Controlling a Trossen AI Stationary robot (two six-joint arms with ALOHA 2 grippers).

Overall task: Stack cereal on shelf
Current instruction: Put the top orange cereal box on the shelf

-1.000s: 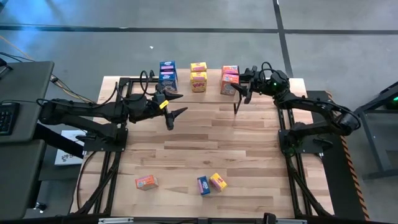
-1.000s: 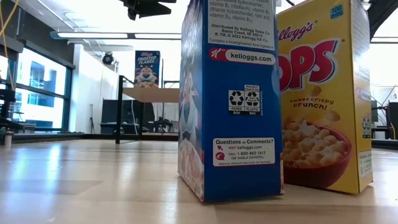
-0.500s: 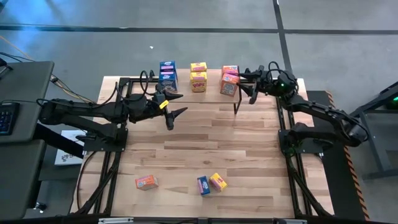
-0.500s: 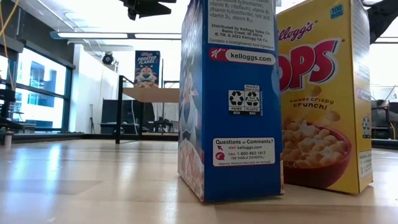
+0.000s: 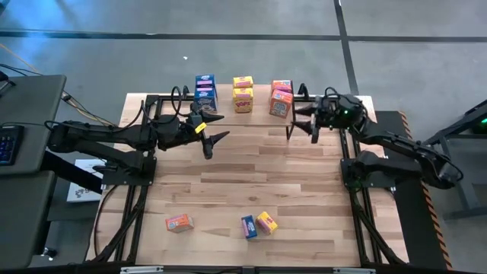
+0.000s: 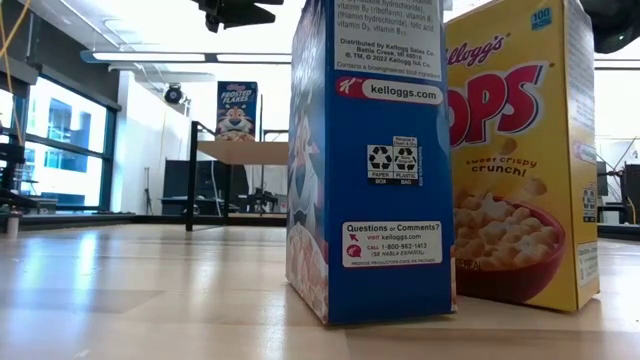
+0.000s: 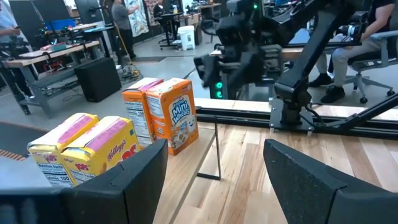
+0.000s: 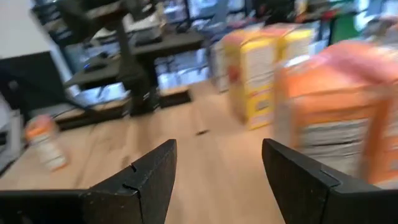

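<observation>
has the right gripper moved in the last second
Yes. In the high view the right gripper has backed away from the orange boxes on the shelf, empty and open.

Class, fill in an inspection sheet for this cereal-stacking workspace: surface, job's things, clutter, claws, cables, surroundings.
Surface: wood-plank table, mostly bare.
Job's things: six cereal boxes on the shelf at the far edge, in a blue pair, a yellow pair and an orange pair; an orange box, a blue box and a yellow box stand near the front edge.
Clutter: nothing seen.
Claws: left claw open, empty, beside the blue pair; right claw open, empty, beside the orange pair.
Cables: dark cables loop near the left arm.
Surroundings: grey floor; people at desks in the left wrist view.
</observation>
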